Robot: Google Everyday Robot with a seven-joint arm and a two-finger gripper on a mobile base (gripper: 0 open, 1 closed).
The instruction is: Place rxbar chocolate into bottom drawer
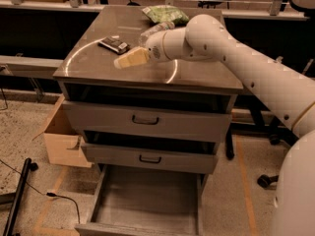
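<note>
Rxbar chocolate (pixel 114 44) on cabinet top (pixel 88 67), claw (pixel 129 59) beside it, openness unclear; bottom drawer (pixel 147 203) open

rxbar chocolate (pixel 113 44) flat on cabinet (pixel 84 63), gripper (pixel 121 62) just beside, bottom drawer (pixel 147 203) open

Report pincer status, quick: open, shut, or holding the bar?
The pincer: cannot tell whether open or shut. It hangs above the cabinet top, close beside the bar, which lies there ungripped.
</note>
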